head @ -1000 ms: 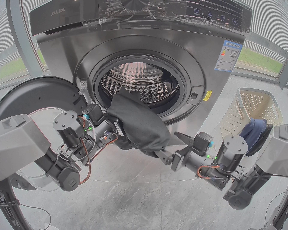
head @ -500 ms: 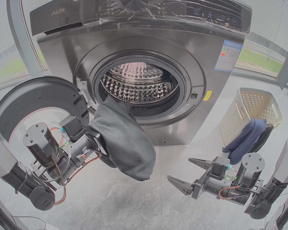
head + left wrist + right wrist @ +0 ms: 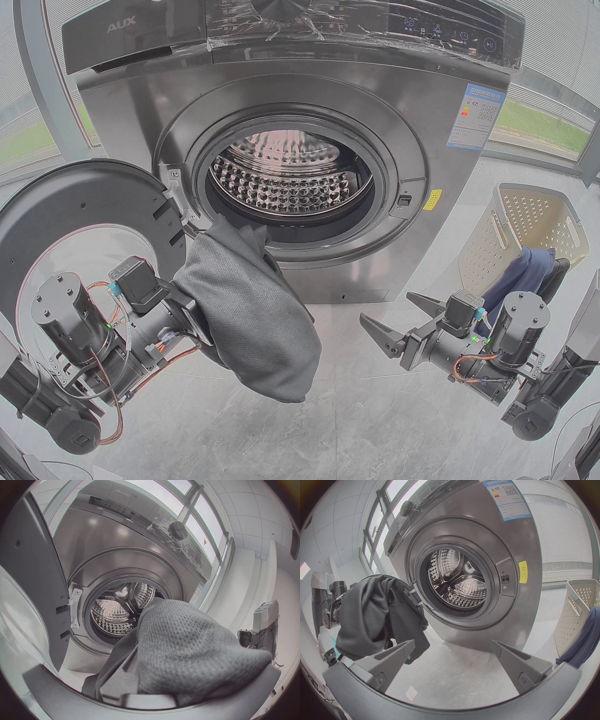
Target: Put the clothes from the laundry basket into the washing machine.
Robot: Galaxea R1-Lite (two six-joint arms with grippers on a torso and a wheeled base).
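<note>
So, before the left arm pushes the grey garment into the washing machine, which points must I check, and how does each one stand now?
1. The door is swung open: ok.
2. The drum mouth is free of obstacles: ok.
3. The grey garment is inside the drum: not ok; it hangs outside, at the mouth's lower left edge.
4. The left claw holds the garment firmly: cannot tell; cloth covers it.
5. The right claw is out of the way: ok; open, empty, apart from the garment.
</note>
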